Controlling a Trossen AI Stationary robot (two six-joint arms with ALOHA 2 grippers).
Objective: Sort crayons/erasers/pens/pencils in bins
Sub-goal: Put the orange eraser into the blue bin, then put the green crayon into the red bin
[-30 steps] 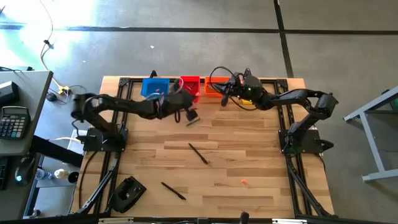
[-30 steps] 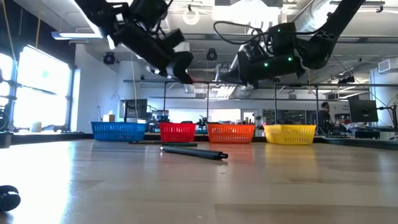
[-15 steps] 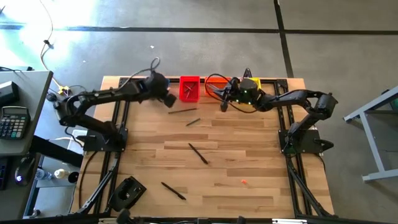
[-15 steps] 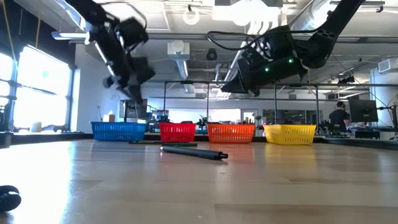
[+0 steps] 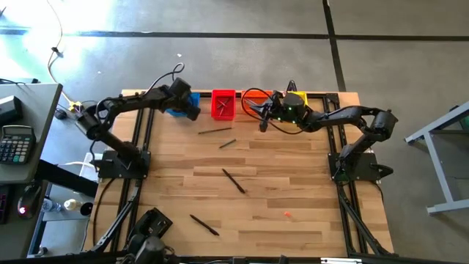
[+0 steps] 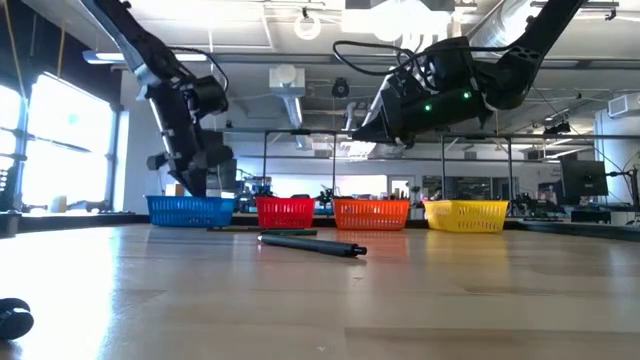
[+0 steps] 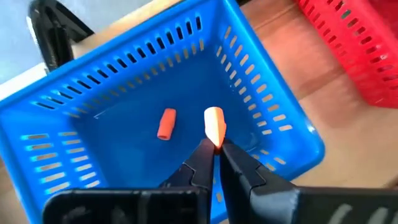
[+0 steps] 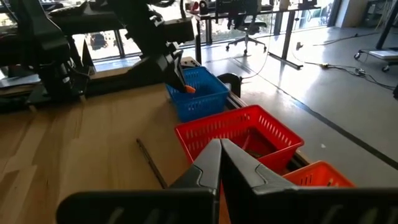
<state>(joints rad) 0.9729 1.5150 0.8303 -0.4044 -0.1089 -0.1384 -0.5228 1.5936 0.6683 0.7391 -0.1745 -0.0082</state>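
A stubby pink-orange eraser (image 7: 214,126), pinched in the left gripper's (image 7: 214,149) nearly closed fingers, has swung from above the desk (image 5: 293,183) to over the slotted plastic blue bin (image 7: 273,118), where another eraser (image 7: 166,123) lies. The right gripper (image 8: 219,149) hovers shut and empty near the red bin (image 8: 249,134).

High view looks straight down on the worktop (image 5: 293,183); low view looks level across it; both show the bins (image 6: 285,212).

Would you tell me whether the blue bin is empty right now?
Not empty: one eraser lies on the floor of the blue bin, while the left gripper holds a second eraser above it.
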